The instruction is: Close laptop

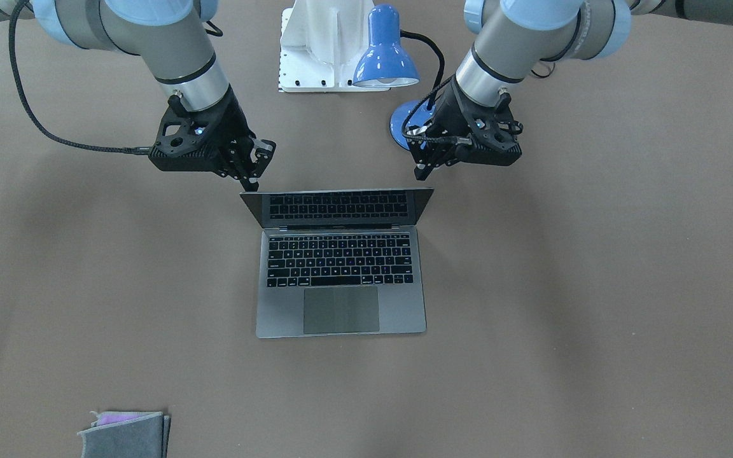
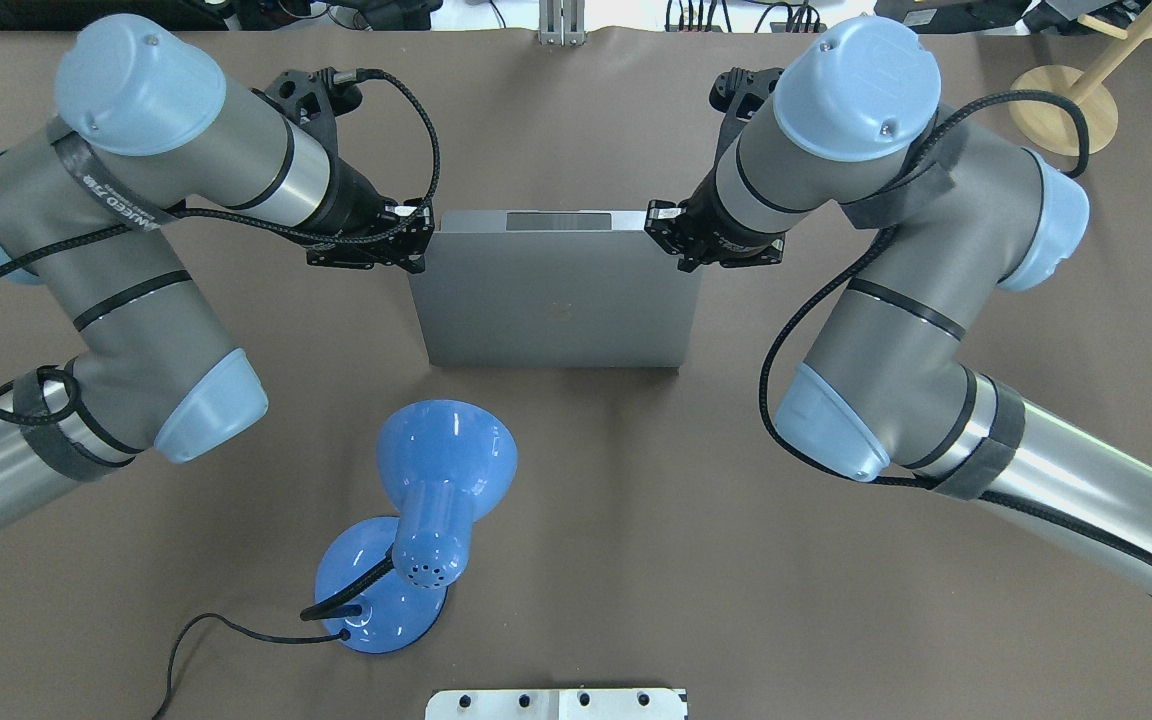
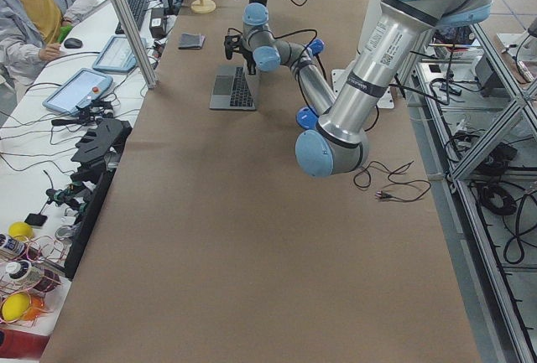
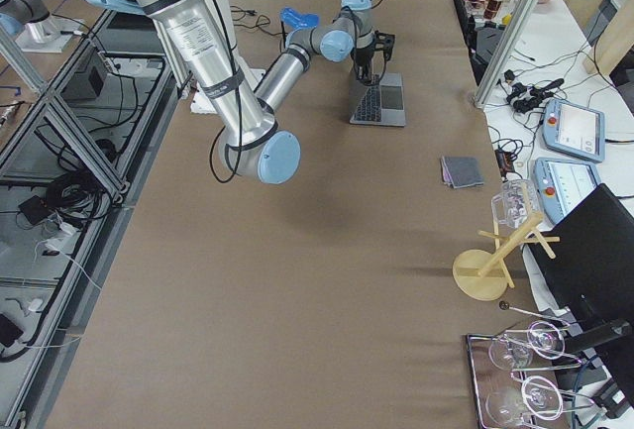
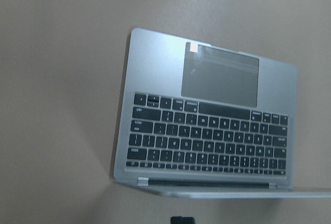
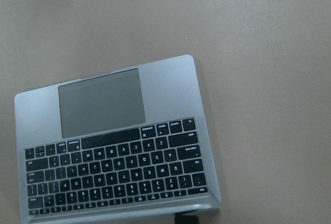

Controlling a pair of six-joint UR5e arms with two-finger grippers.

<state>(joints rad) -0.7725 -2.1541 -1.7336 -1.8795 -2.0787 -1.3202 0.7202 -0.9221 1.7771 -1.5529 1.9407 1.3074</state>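
The space-grey laptop [image 1: 341,305] stands open in the middle of the table, its lid raised and its black screen [image 1: 338,207] mirroring the keys. In the overhead view the lid's grey back [image 2: 551,295] hides the keyboard. My left gripper [image 1: 424,170] is at the lid's top corner on my left, also in the overhead view [image 2: 418,240]. My right gripper [image 1: 249,182] is at the other top corner [image 2: 664,232]. Both look shut and hold nothing. Both wrist views look down on the keyboard [image 5: 207,141] [image 6: 114,175], with one dark fingertip at each view's bottom edge.
A blue desk lamp [image 2: 436,480] with a black cord stands between the laptop and my base [image 1: 322,44]. A grey felt pouch with purple inside [image 1: 125,436] lies far across the table. A wooden stand [image 2: 1061,120] is at the far right.
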